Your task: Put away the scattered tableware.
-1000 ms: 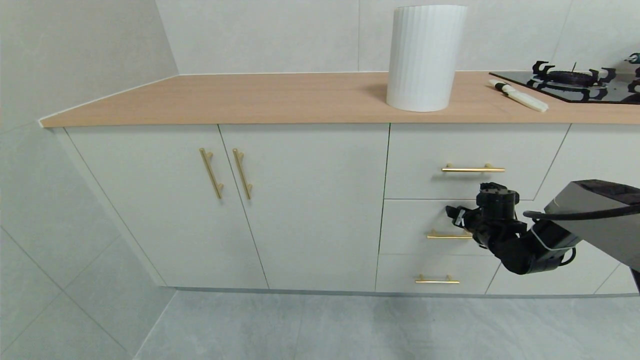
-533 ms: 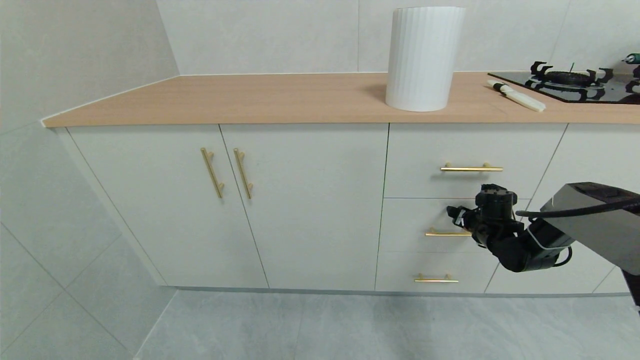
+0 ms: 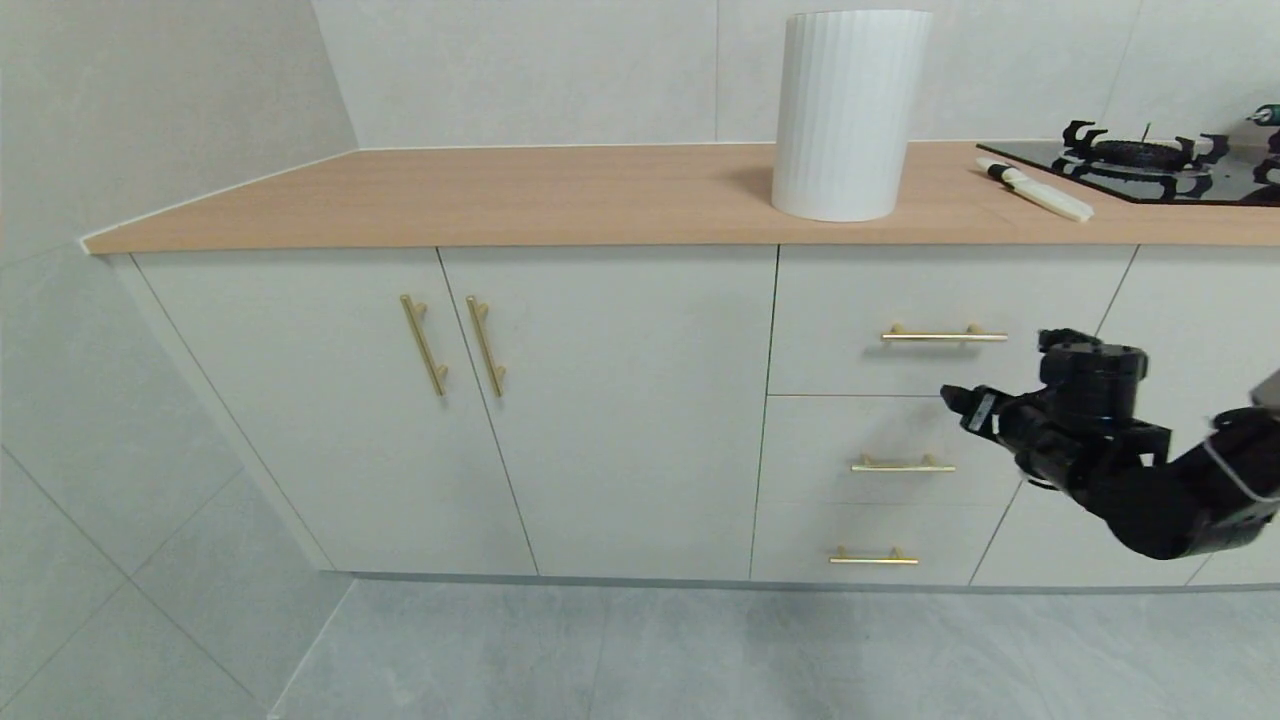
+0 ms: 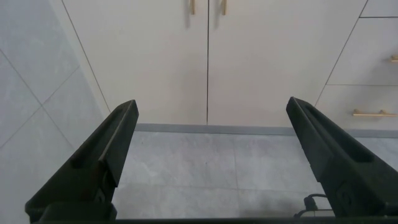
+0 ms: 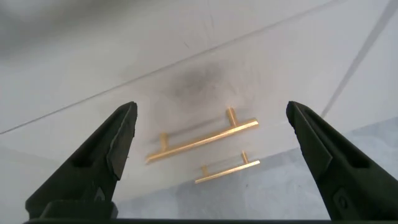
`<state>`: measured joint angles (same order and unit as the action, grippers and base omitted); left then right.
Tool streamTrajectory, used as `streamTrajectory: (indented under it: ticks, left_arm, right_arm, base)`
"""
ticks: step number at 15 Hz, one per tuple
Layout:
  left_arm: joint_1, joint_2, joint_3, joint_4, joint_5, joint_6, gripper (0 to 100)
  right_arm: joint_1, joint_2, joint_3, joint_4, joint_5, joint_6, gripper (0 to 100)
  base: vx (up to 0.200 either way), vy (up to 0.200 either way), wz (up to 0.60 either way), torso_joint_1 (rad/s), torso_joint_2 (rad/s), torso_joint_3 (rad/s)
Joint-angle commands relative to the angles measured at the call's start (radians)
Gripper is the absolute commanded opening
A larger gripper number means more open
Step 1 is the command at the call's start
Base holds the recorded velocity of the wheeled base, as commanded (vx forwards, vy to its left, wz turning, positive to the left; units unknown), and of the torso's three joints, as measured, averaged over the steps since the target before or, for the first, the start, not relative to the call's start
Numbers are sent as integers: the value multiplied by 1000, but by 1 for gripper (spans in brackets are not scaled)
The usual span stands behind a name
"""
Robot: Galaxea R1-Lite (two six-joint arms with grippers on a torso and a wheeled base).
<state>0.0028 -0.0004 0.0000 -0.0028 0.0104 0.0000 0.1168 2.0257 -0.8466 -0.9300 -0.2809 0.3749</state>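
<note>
- The left gripper [image 4: 211,109] hung low over the grey floor [image 4: 205,180] in front of two closed cabinet doors [image 3: 600,400], its fingers spread wide and holding nothing.
- A white ribbed container [image 3: 848,115] stood upright on the wooden countertop [image 3: 500,195]; its contents could not be seen.
- Three drawers [image 3: 880,300] below it were shut.
- The right gripper [image 5: 211,112], fingers released wide and empty, faced the middle drawer's brass handle [image 5: 202,142].
- The utensil [image 3: 1035,189], slim and cream-white with a dark band, lay flat on the countertop just beside the hob [image 3: 1140,165], above and well apart from that gripper.
</note>
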Motion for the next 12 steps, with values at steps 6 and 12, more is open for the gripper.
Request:
streamTrajectory:
  ticks: [6, 12]
  left_arm:
    - [0, 0, 0, 0, 0, 0, 100]
    - [0, 0, 0, 0, 0, 0, 100]
  right_arm:
    - [1, -987, 563, 85, -8, -195, 100]
    - [-2, -1679, 472, 827, -49, -315, 100]
  base:
    - [0, 0, 0, 0, 0, 0]
    - [0, 0, 0, 0, 0, 0]
